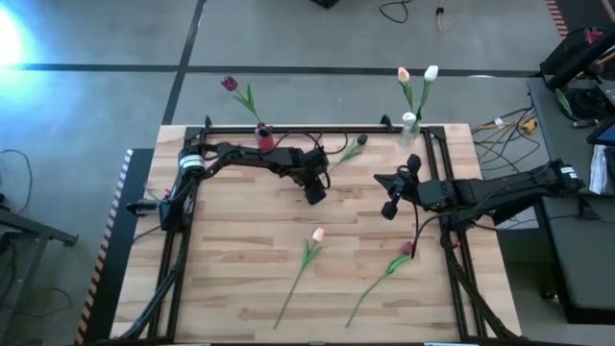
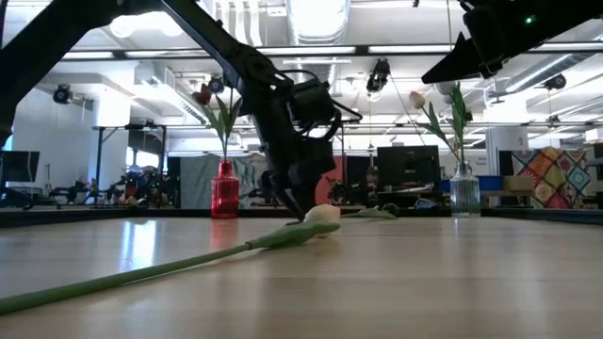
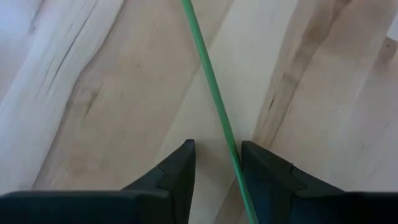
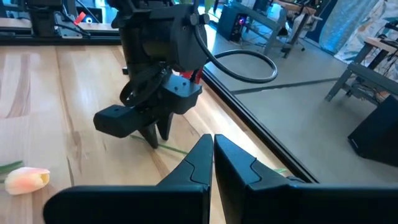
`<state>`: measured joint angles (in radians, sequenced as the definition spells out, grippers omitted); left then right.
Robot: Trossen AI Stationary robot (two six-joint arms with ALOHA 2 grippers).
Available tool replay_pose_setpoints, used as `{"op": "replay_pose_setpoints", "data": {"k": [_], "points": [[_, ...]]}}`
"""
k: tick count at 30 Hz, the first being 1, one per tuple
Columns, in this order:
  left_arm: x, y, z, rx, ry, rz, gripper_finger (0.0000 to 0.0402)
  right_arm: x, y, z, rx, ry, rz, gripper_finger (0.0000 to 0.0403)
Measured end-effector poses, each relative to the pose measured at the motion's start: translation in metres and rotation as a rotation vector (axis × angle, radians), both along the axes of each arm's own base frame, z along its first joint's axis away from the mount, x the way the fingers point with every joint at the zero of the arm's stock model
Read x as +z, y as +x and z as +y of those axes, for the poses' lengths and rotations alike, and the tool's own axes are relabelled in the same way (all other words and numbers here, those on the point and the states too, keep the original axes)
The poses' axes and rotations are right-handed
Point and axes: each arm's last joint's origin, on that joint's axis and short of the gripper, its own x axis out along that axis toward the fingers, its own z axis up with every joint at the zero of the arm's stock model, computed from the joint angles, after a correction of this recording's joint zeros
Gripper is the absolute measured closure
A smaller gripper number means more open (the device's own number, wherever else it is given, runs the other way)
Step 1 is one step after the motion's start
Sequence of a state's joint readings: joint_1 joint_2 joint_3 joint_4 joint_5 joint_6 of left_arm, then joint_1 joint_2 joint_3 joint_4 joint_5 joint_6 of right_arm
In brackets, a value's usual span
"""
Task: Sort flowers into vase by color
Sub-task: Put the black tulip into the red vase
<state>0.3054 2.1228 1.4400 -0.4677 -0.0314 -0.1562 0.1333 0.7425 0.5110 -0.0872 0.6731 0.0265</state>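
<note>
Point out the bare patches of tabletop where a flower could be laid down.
The widest bare wood is the left half of the light wooden table, left of the peach tulip lying mid-table. A smaller patch lies between the two arms. The far edge is crowded: red vase, clear glass vase, left hand over a green stem.

A pale wood-plank desk [image 1: 240, 259] stands on a grey concrete floor [image 1: 96, 96] crossed by dark taped lines. Beyond it lies an open workshop under a white ceiling hung with bright strip lights [image 2: 320, 19], with dark monitors [image 2: 407, 165] and a patchwork quilt [image 2: 546, 174] along the far side. Loose cables [image 1: 500, 130] trail across the floor beside a black side table [image 1: 586, 279].
</note>
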Motion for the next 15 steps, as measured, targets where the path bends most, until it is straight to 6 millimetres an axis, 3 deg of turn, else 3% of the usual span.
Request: {"op": "replay_pose_setpoints", "data": {"k": [5,11,15], "points": [[-0.002,-0.001,-0.002,-0.019,-0.004,0.035,0.0294,0.000,0.000,0.000,0.000,0.000,0.000,0.0394],[-0.001,-0.004,-0.013,-0.121,0.007,0.094,0.0387,-0.001,0.001,0.000,-0.011,0.026,-0.011,0.0394],[0.002,-0.007,-0.017,-0.149,0.014,0.126,0.0396,-0.007,0.004,0.001,-0.019,0.043,0.006,0.0394]]}}
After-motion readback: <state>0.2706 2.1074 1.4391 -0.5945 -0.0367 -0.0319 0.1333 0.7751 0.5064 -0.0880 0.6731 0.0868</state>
